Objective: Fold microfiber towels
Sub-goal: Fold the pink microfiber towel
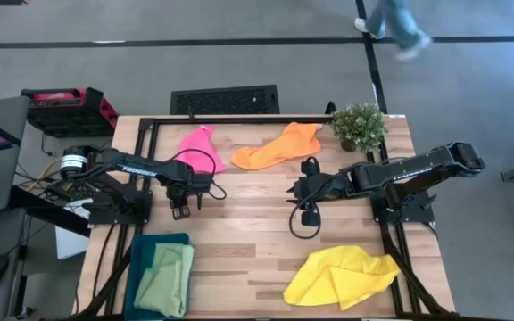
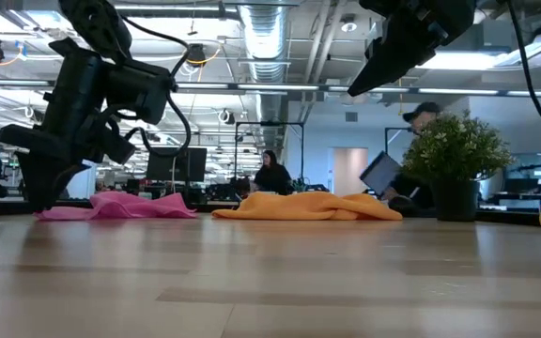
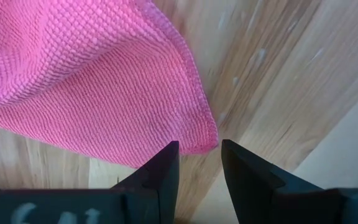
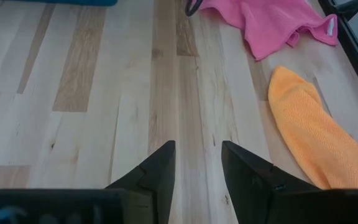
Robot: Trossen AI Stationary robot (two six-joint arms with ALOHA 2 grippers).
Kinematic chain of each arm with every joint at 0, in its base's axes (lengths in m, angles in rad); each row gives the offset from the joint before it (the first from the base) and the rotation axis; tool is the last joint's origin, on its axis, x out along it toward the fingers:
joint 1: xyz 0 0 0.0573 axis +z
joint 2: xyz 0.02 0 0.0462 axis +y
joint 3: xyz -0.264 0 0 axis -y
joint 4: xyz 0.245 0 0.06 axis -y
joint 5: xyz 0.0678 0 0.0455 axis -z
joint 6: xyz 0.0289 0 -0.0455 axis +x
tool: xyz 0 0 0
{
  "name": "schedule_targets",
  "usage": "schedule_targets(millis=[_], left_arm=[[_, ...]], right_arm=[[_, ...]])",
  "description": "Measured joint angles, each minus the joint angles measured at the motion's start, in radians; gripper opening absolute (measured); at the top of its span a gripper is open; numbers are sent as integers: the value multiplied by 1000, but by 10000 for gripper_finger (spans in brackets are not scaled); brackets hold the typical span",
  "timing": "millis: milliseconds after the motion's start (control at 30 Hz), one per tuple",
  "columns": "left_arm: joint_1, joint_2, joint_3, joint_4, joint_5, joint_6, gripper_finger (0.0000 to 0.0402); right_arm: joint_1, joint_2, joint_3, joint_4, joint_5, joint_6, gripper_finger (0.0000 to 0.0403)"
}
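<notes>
The pink towel (image 1: 194, 150) lies crumpled at the table's far left, and the orange towel (image 1: 277, 147) lies to its right. The yellow towel (image 1: 342, 276) lies bunched near the front right edge. The light green towel (image 1: 168, 276) lies in the teal bin (image 1: 141, 245). My left gripper (image 1: 183, 211) points down, open, just over the table. In the left wrist view the pink towel's corner (image 3: 209, 140) shows right before the gap between its fingertips, untouched. My right gripper (image 1: 307, 214) hangs open above the table's middle, slanting down toward the left.
A potted plant (image 1: 360, 127) stands at the far right corner, beside the orange towel. Bare wood lies between the two arms. A red case (image 1: 65, 105) sits off the table at the far left. People show in the room beyond the table (image 2: 272, 174).
</notes>
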Motion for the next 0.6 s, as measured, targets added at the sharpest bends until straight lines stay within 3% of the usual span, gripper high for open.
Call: schedule_targets(millis=[433,600], left_arm=[[0,1,-12,8,0,-20,114],[0,1,-11,69,-7,-94,114]], right_arm=[[0,0,0,0,0,0,155],[0,0,0,0,0,0,155]])
